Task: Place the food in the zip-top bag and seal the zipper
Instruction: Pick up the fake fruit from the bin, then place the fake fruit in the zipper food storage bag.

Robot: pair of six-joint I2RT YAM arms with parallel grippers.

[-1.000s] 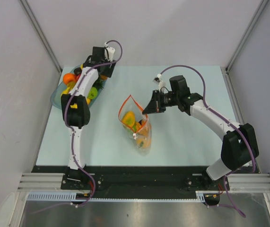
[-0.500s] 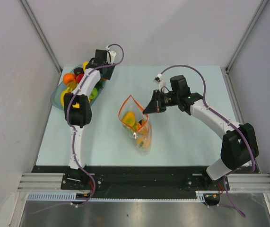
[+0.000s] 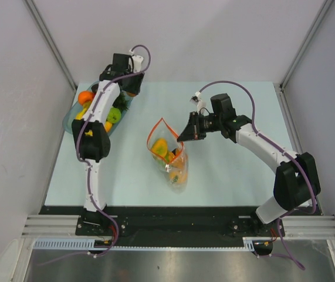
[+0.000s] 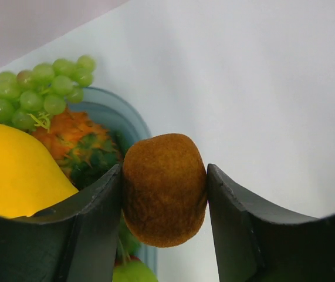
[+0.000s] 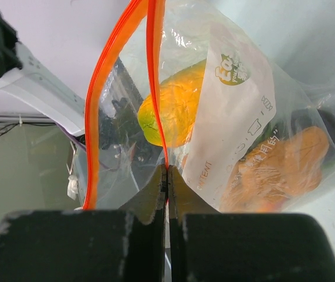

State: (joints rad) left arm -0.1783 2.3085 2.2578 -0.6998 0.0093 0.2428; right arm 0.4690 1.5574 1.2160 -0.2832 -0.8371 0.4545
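Note:
A brown kiwi (image 4: pixel 164 188), one piece of the food, sits between my left gripper's (image 4: pixel 164 168) fingers, which touch it on both sides, just past the dish's rim (image 4: pixel 114 114). From above, that gripper (image 3: pixel 126 91) is at the table's back left. The zip-top bag (image 3: pixel 168 154) lies mid-table with its mouth open, holding a yellow-green piece (image 5: pixel 176 108) and an orange piece (image 5: pixel 278 164). My right gripper (image 5: pixel 168 170) is shut on one side of the red-orange zipper (image 5: pixel 102 88) and holds the mouth up.
The bluish dish (image 3: pixel 73 120) at the left edge holds more food: green grapes (image 4: pixel 38 88), a yellow fruit (image 4: pixel 14 170), an orange (image 3: pixel 85 97) and a green piece (image 3: pixel 115 114). Grey walls close in the back and both sides.
My left gripper has narrowed onto the kiwi and shifted slightly toward the back of the table. The right arm and the bag have not moved.

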